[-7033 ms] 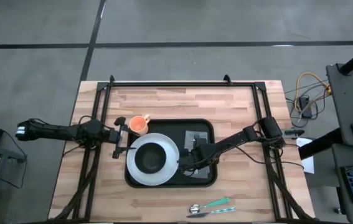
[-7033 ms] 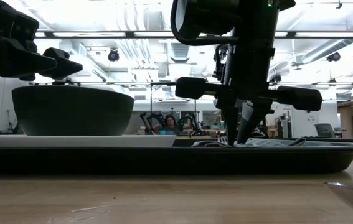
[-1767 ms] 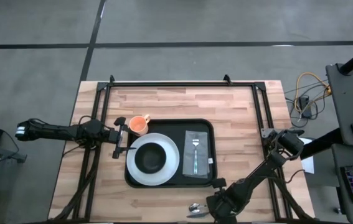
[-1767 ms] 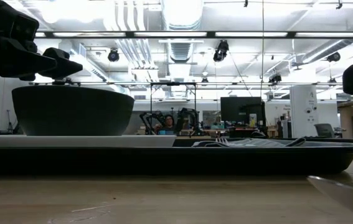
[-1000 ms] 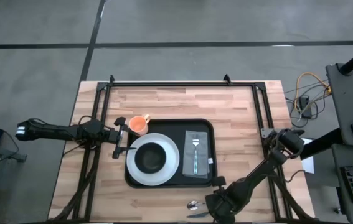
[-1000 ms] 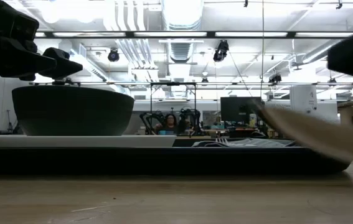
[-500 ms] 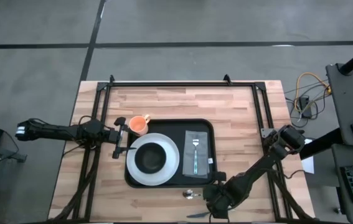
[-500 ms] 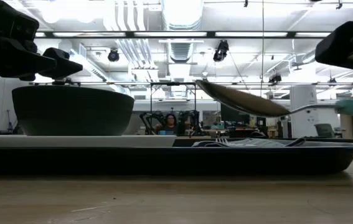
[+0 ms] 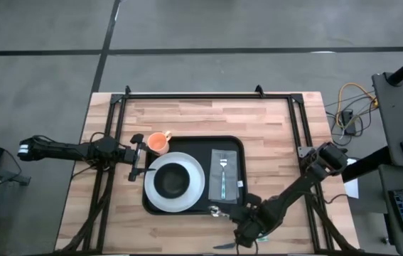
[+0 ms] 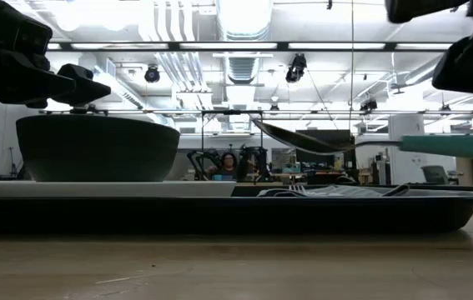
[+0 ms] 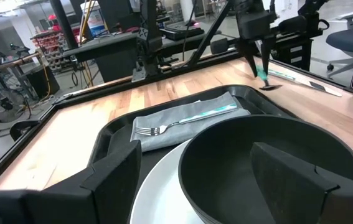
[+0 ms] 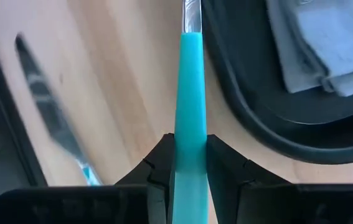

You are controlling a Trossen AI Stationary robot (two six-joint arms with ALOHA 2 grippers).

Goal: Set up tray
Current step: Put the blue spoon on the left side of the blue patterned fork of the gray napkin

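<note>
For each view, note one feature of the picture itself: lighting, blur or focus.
Low view: bright ceiling lights leave the bowl and tray as dark silhouettes. Right wrist view: the knife on the table is blurred, the spoon handle in the right gripper sharp. Left wrist view: the near fingers are soft. High view: evenly lit.

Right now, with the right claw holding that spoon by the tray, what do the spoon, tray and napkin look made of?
Spoon: the handle looks like matte teal plastic, and the neck and bowl look like shiny metal, glinting in the right wrist view. The right claw is shut on the handle.
Tray: probably black plastic, smooth, with a moulded rim.
Napkin: grey cloth, soft and creased, with a fork lying on it.
</note>
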